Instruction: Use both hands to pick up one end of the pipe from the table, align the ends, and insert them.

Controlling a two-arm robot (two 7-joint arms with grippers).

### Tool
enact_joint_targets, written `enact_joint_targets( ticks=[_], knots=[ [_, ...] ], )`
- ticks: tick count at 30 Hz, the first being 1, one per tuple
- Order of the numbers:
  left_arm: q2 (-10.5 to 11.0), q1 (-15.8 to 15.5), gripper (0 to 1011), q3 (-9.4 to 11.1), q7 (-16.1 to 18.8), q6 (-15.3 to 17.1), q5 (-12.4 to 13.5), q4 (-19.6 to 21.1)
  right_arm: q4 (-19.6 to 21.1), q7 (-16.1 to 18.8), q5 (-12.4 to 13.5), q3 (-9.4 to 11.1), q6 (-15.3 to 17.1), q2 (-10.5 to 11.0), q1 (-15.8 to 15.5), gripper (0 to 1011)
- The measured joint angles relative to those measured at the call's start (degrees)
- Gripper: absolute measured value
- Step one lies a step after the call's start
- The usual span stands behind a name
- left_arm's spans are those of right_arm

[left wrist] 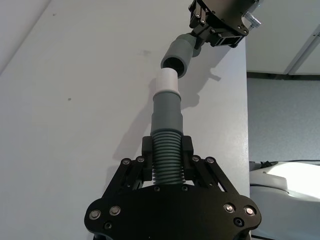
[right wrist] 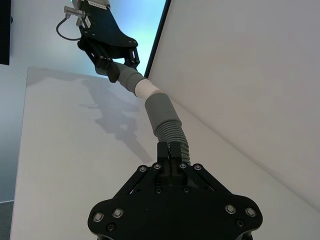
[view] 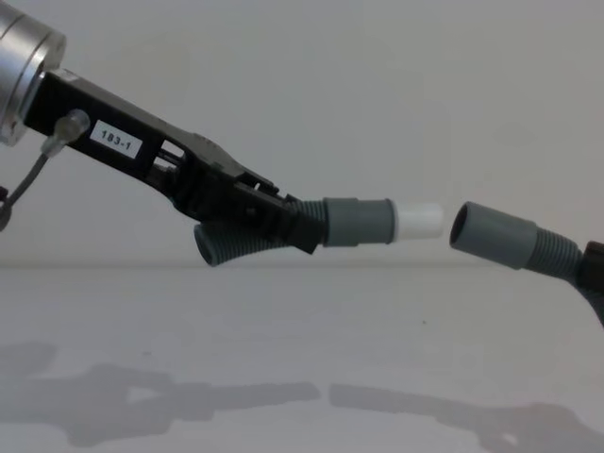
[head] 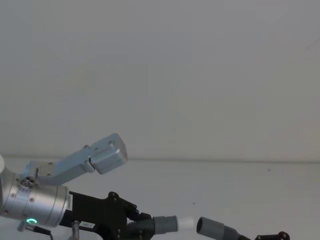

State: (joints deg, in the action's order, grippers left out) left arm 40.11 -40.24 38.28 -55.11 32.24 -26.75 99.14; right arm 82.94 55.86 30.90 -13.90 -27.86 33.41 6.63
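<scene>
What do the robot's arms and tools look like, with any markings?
The left tool and right tool are black plastic linkages with silver screws; the left bears a white 183-1 label. The left arm is a silver cylinder with a green ring light and thin grey cable.

Two pipe pieces; two hands: left hand, right hand; one table.

Open gap between the ends, free air below

We see a small gap between the white stub and the cuff mouth, both well above the table; the left gripper and right gripper, clamped on the pipe, close off the outer sides.
</scene>
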Motion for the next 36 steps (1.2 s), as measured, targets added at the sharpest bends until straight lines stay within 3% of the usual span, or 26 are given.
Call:
enact_joint_targets(
  ticks=[36],
  knots=[
    [-0.87, -3.61, 294, 3.24, -1.56, -0.33, -0.62, -2.89, 0.0, 0.0, 0.0, 0.0, 0.0, 0.0, 0.0, 16]
  ],
)
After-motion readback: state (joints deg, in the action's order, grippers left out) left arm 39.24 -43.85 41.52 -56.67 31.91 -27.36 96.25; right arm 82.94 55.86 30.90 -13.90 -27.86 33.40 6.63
